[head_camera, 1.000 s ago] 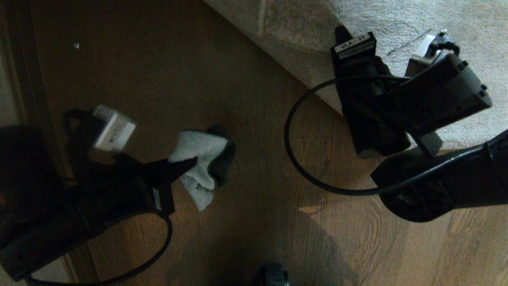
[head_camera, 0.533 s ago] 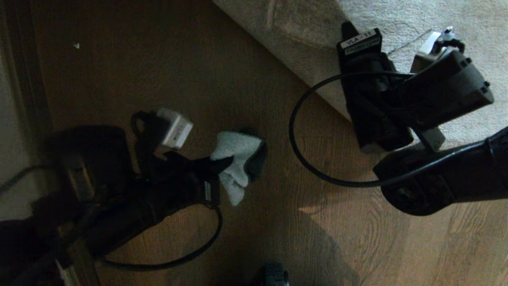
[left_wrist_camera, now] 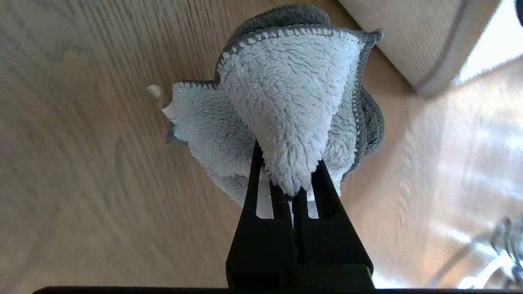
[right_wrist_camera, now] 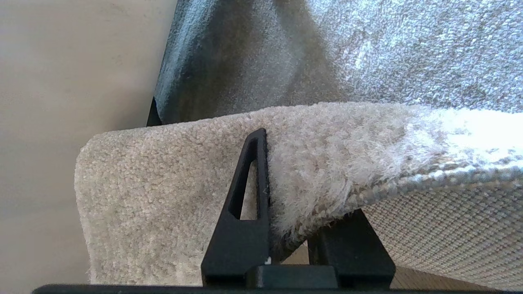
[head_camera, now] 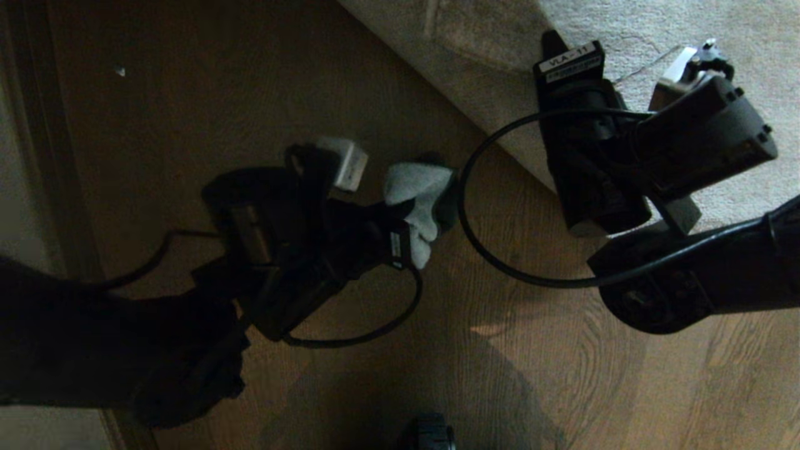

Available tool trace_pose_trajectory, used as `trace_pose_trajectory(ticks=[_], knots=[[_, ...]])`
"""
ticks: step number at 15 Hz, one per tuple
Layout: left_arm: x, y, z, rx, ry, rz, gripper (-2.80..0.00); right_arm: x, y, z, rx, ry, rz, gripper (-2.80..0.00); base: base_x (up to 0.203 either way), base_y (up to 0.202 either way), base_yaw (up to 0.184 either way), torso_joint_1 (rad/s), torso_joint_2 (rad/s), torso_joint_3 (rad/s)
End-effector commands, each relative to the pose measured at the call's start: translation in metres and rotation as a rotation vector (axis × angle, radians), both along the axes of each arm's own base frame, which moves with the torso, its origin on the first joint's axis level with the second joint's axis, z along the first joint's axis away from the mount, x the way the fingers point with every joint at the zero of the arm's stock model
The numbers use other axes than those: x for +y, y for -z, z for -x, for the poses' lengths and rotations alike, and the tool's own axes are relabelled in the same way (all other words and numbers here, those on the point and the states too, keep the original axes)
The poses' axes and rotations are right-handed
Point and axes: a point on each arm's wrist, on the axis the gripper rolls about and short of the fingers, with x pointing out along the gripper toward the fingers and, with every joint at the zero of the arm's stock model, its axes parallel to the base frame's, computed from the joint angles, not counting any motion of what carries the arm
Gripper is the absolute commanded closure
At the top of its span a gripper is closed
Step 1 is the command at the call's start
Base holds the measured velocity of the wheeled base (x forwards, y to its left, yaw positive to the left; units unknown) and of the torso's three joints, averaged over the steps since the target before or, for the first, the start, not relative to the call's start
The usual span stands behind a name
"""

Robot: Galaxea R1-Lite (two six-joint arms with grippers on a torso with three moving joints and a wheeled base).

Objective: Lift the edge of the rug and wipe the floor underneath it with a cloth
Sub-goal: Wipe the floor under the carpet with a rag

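1. Head view: dim overall, underexposed; the left arm reads as a near-black, softly blurred mass with little detail.
2. Head view: a brighter patch lies on the floor at lower right, crossed by a broad dark shadow at bottom centre.
3. Left wrist view: bright but unevenly lit; the cloth is sharp, the pile clearly resolved; floor grain streaked with blur.
4. Left wrist view: strong glare washes out the right side.
5. Right wrist view: well lit; the rug edge is overexposed at right, with a deep shadow behind it.
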Motion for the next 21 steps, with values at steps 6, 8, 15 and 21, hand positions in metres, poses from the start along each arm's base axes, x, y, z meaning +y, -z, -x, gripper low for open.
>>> trace_pose_trajectory(ticks=[6, 8, 15, 21], knots=[[0.004, 0.022, -0.036, -0.013, -0.078, 0.010, 0.00, -0.005, -0.005, 0.003, -0.042, 0.008, -0.037, 0.00, 0.000, 0.000, 0.000, 0.000, 0.00, 0.000], [0.010, 0.019, -0.051, -0.030, -0.117, 0.021, 0.00, -0.007, -0.005, 0.002, -0.042, 0.014, -0.036, 0.00, 0.000, 0.000, 0.000, 0.000, 0.00, 0.000], [0.035, 0.006, -0.080, -0.083, -0.219, 0.051, 0.00, -0.011, -0.005, -0.001, -0.042, 0.026, -0.034, 0.00, 0.000, 0.000, 0.000, 0.000, 0.00, 0.000], [0.074, -0.001, -0.096, -0.103, -0.330, 0.057, 0.00, -0.012, -0.005, -0.002, -0.041, 0.029, -0.034, 0.00, 0.000, 0.000, 0.000, 0.000, 0.00, 0.000]])
